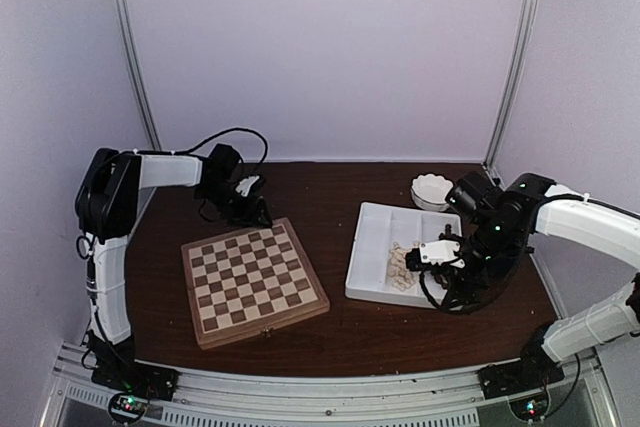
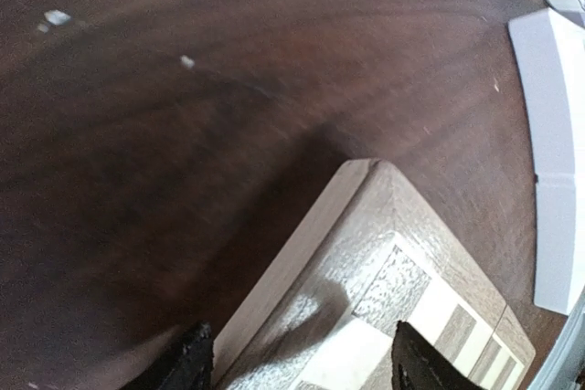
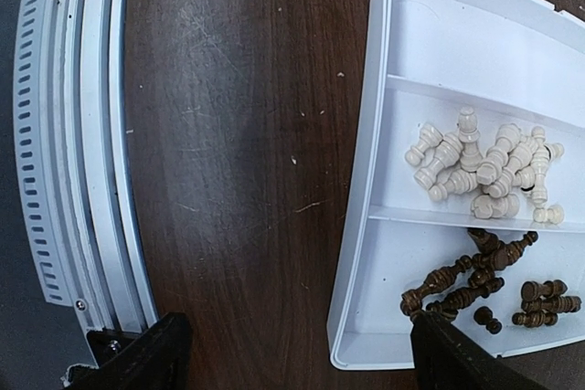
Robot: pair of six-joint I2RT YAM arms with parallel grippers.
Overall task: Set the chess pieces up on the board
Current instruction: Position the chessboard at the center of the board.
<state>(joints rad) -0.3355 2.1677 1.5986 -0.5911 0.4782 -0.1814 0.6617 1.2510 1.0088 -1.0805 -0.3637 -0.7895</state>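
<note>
The board (image 1: 252,280) lies left of centre with no pieces on its squares. My left gripper (image 1: 256,211) hangs over its far corner, open and empty. In the left wrist view the board corner (image 2: 366,216) sits between the spread fingers of that gripper (image 2: 302,367). The cream chess pieces (image 3: 484,171) lie in the middle compartment of the white tray (image 3: 366,180), the dark brown pieces (image 3: 484,289) in the end compartment. My right gripper (image 3: 297,363) is open and empty, straddling the tray's corner, one finger (image 3: 457,358) beside the dark pieces. It shows in the top view (image 1: 432,259) over the tray (image 1: 375,247).
A small white bowl (image 1: 432,190) stands behind the tray at the back right. An aluminium rail (image 3: 73,134) runs along the table's near edge (image 1: 320,392). The tray's edge (image 2: 553,162) shows right of the board corner. Walls close in on three sides.
</note>
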